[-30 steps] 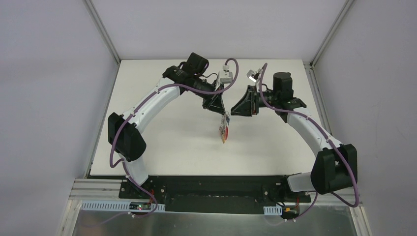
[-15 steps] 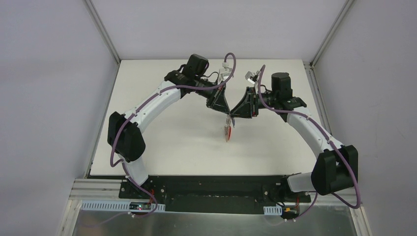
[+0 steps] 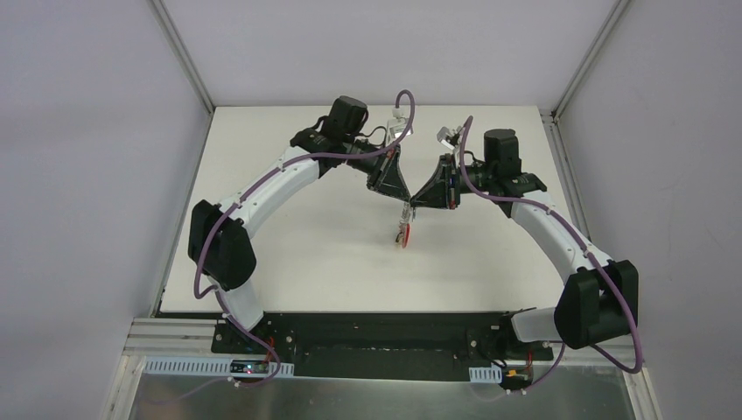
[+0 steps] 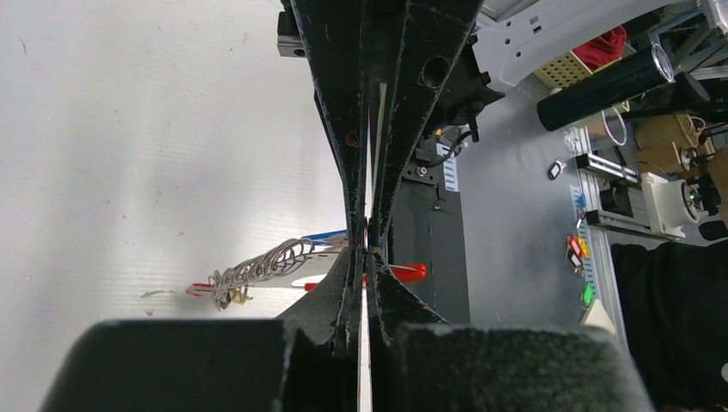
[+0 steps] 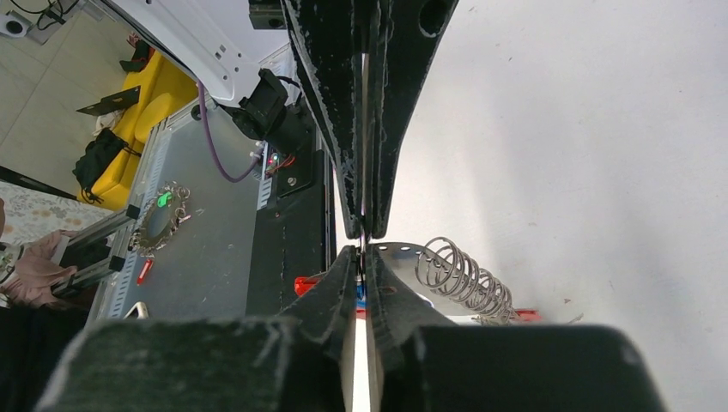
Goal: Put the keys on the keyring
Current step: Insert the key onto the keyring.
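- Top view: the left gripper and right gripper are meeting tip to tip over the white table. The oval keyring, part red and part grey with wire clips, is hanging just below both sets of jaws. Can't tell if it's touching the table.
- Left wrist view: the left jaws are clamping shut on the keyring. The row of silver wire clips is sticking out one side of the jaws and the red half out the other. A blue oval tag is sitting right at the tips.
- Right wrist view: the right jaws are pressing together at the tips on the same spot. A blue sliver is showing between them, probably a key tag, unconfirmed. A thin silver metal tab is lying just beside the jaws.
- Step, my read: passing the keyring from the left gripper to the right. The left arm should be holding rigid while the right is closing on the keyring, not releasing until it's gripped. Risk: the crowded tips twisting the loop out of the grip.
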`<action>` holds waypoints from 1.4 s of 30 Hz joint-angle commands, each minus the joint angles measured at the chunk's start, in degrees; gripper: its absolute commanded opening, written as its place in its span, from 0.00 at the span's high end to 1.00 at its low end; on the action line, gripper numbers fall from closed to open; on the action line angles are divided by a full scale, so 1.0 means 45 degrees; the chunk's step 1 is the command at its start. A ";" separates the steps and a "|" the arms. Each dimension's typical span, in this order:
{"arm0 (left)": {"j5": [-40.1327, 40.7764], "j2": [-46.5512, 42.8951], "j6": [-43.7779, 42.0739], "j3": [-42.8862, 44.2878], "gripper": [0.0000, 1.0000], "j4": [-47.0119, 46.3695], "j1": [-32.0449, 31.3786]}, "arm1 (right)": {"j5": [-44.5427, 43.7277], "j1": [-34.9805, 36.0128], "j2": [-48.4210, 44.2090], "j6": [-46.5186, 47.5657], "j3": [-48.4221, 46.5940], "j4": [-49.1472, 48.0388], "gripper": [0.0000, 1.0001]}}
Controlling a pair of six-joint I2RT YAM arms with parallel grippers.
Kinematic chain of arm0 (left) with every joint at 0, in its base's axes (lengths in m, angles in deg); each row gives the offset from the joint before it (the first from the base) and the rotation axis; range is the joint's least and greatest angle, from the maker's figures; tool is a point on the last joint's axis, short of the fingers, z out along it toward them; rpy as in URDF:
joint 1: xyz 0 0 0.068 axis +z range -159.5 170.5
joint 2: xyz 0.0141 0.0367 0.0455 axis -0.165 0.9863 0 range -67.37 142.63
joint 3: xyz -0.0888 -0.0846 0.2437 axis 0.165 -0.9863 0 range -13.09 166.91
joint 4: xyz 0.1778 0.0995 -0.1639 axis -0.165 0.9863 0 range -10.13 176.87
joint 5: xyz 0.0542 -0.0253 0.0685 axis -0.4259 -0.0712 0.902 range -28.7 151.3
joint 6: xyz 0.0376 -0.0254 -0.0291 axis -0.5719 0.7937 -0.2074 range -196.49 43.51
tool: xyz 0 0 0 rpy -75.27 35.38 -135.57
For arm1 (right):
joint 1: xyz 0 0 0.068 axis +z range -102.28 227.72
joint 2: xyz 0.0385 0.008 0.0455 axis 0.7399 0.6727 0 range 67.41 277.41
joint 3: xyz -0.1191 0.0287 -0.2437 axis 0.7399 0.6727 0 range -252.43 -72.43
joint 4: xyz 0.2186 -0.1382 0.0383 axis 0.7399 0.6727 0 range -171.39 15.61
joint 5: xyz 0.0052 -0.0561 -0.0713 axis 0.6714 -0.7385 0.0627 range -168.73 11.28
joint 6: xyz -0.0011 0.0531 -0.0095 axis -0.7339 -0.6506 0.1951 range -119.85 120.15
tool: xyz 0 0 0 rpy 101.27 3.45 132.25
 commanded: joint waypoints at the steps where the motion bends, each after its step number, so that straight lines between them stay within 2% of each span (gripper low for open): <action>1: -0.0529 -0.0831 0.0274 -0.0104 1.00 -0.0929 0.0197 | 0.0238 0.0065 -0.0449 0.0209 -0.0436 0.0001 0.98; 7: -0.0392 -0.0834 -0.0090 -0.0235 1.00 -0.0787 0.0299 | 0.0012 0.0044 -0.0528 0.0242 -0.0561 0.0107 1.00; 10: -0.0113 -0.0832 -0.0764 -0.0127 1.00 -0.0091 0.0304 | -0.0473 0.0076 -0.0512 0.0853 -0.0853 0.0874 1.00; 11: 0.0024 -0.0849 -0.1055 -0.0087 0.97 0.0173 0.0304 | -0.0672 0.0101 -0.0509 0.1033 -0.0931 0.1087 1.00; 17: 0.0891 -0.1172 -0.2371 -0.0127 0.64 0.0981 0.0304 | -0.1598 0.0490 -0.0369 0.2402 -0.1522 0.2840 1.00; 20: 0.1045 -0.1316 -0.2633 -0.0214 0.55 0.0916 0.0304 | -0.1736 0.0653 -0.0208 0.2860 -0.1777 0.3391 1.00; 24: 0.1121 -0.1250 -0.2648 -0.0162 0.48 0.0611 0.0304 | -0.1688 0.0859 0.0040 0.3247 -0.2031 0.3844 1.00; 31: 0.0747 -0.0790 -0.2650 0.0116 0.46 0.0456 0.0247 | -0.1518 0.1003 0.0212 0.3251 -0.2067 0.3891 1.00; 42: 0.0419 -0.0533 -0.2267 0.0092 0.59 0.0256 -0.0060 | -0.1459 0.0990 0.0351 0.2760 -0.1969 0.3413 1.00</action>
